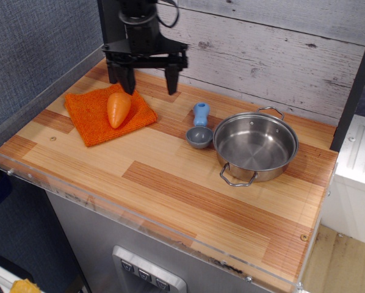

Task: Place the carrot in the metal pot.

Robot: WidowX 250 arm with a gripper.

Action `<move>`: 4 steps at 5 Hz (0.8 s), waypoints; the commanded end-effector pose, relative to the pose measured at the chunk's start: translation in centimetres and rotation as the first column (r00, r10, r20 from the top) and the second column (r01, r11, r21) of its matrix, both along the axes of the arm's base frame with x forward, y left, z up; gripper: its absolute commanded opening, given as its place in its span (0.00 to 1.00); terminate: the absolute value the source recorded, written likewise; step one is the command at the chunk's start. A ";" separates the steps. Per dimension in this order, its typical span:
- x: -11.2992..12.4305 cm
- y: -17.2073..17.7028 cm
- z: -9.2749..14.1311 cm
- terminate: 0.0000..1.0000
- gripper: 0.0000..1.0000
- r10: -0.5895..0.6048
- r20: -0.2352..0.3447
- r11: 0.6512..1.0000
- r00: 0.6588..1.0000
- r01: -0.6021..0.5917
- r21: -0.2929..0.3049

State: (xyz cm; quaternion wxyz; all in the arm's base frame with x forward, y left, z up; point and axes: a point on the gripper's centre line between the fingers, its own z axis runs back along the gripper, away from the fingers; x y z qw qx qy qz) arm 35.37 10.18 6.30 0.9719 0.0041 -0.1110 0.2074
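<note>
Nearest, the front edge of the wooden table (170,195) carries a clear plastic lip, and the broad front part of the boards is bare wood. Farther back on the right sits the metal pot (256,145), shallow and shiny, upright, one wire loop handle facing the front and the other toward the wall. Just beside its left rim lies a small blue scoop (199,128), its grey-blue bowl near the pot and its handle pointing away toward the wall; whether bowl and pot touch is hard to tell. Well apart from these, on the left side, an orange cloth (91,119) lies flat, turned at an angle to the table's edges. The carrot (118,108) rests on the cloth near its far corner, narrow tip pointing toward the front. Behind and above the carrot hangs the black gripper (147,82), its two fingers pointing down and spread wide with nothing between them; the left finger is close to the carrot's thick end, the other is over bare wood beyond the cloth's edge. At the very back stands a pale plank wall (280,43).
</note>
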 end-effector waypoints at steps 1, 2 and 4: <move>-0.2 4.0 -0.1 0.00 1.00 0.064 0.016 0.996 0.998 -0.065 0.066; -1.0 4.6 -0.9 0.00 1.00 0.085 -0.004 0.994 0.996 -0.085 0.063; -2.8 4.2 -1.9 0.00 1.00 0.084 -0.052 0.994 0.995 -0.080 0.075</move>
